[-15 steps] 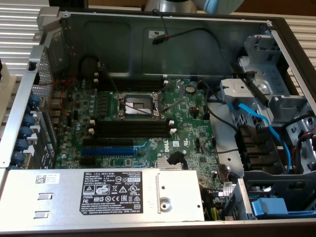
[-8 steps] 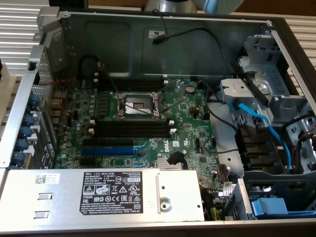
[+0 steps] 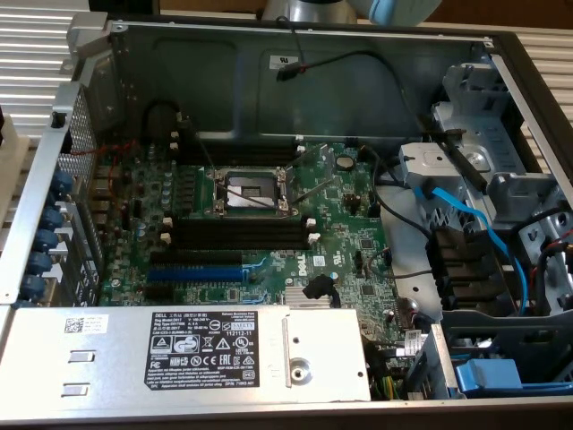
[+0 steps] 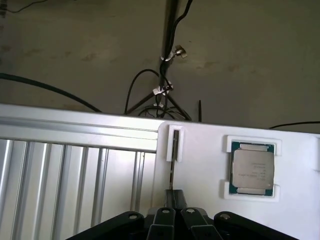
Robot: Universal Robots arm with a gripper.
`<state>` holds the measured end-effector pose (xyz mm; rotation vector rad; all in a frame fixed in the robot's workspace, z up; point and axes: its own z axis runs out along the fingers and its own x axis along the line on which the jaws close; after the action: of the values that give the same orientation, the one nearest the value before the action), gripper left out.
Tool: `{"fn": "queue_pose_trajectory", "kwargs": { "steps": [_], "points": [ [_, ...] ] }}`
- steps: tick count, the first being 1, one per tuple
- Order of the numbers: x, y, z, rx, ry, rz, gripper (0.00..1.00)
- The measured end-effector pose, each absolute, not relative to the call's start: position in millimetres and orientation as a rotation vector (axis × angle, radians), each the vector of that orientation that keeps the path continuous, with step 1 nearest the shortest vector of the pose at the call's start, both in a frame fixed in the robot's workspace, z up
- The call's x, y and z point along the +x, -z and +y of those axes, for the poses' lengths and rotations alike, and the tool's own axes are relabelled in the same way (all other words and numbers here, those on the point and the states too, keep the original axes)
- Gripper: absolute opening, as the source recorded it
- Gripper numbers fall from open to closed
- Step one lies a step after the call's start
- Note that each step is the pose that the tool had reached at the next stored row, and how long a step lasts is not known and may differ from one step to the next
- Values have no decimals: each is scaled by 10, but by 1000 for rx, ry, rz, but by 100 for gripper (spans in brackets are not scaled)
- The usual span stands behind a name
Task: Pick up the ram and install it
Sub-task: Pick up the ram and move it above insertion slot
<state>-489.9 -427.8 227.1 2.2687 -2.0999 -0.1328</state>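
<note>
The ram stands on edge in a white holder, upright so that its thin edge can be gripped. The fingers are pressed together at its near end, not yet nipping it. In the exterior view, empty black slots lie at six o'clock of the CPU socket.

dark ram, white tray, green motherboard, blue cable

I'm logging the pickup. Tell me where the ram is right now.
In the wrist view, the ram sits edge-on in a slot of the white holder, beside the processor, its near end by the shut gripper.
</note>
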Motion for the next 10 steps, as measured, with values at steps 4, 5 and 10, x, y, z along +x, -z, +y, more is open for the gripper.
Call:
{"fn": "queue_pose_trajectory", "kwargs": {
  "steps": [4, 5, 10],
  "points": [
    [-4913, -2247, -4279, 2270, 131, -2100, 10],
    [-4916, -2245, -4279, 2270, 131, -2100, 10],
    [-4916, -2245, -4279, 2270, 131, -2100, 10]
  ]
}}
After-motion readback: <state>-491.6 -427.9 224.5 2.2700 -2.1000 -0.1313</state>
